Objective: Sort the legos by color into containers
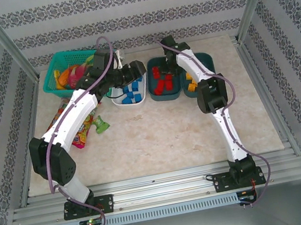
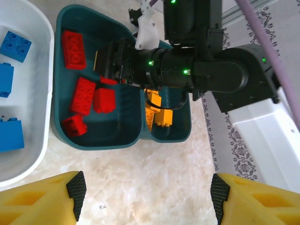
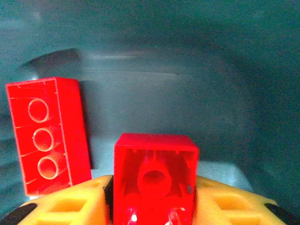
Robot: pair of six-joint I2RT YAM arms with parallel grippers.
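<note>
Three tubs stand side by side at the back of the table. The white tub [image 1: 131, 104] [image 2: 33, 79] holds blue legos [image 1: 130, 93] [image 2: 15, 46]. The middle teal tub [image 1: 167, 100] [image 2: 123, 115] holds several red legos [image 1: 161, 81] [image 2: 83, 95]. The right teal tub [image 1: 206, 59] [image 2: 181, 127] holds yellow-orange legos [image 2: 159, 115]. My right gripper [image 1: 170, 67] [image 3: 154, 192] reaches down inside the middle teal tub [image 3: 187, 70], opening around a small red brick [image 3: 154, 164] whose hollow underside faces the camera. A long red brick [image 3: 47, 136] lies beside it. My left gripper [image 1: 132, 72] [image 2: 147, 190] hangs open above the tubs, holding nothing.
A turquoise mesh basket [image 1: 67, 69] of fruit sits at the back left. A colourful snack bag [image 1: 77, 128] and a small green object [image 1: 101, 124] lie under the left arm. Metal rails edge the table. The right arm [image 2: 206, 75] crosses above the teal tubs.
</note>
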